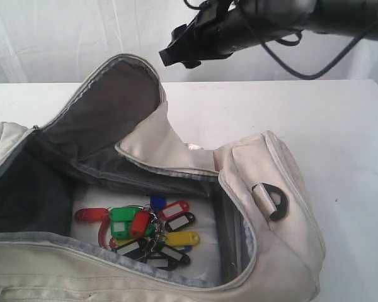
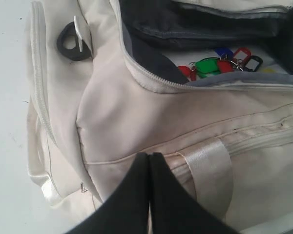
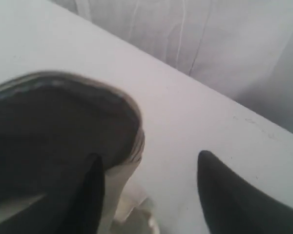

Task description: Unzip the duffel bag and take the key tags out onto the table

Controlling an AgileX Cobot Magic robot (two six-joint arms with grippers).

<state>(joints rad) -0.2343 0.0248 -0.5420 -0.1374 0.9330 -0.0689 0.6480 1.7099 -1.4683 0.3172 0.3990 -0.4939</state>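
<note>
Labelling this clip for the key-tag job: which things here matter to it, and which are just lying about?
Part of the job: duffel bag, unzipped; key tags, inside it; table; right gripper, jaws open above the bag.
Just there: white curtain behind the table; black cable on the arm.

Cream-white fabric duffel bag (image 1: 290, 182) sits on the table (image 1: 346, 119), unzipped, mouth wide open. Top flap (image 1: 107, 107) stands up and curls over, dark grey lining showing. Grey zipper track runs along the open edges. Black D-ring (image 1: 276, 201) on the end panel, on the right in the exterior view. Pale webbing strap (image 2: 210, 170) crosses the side wall. Key tags (image 1: 145, 229) lie inside on the bag's pale floor, bunched on a metal ring: red, green, yellow, blue and black, fanned out flat. Table is plain white, wide, extending behind and to the right of the bag.
</note>
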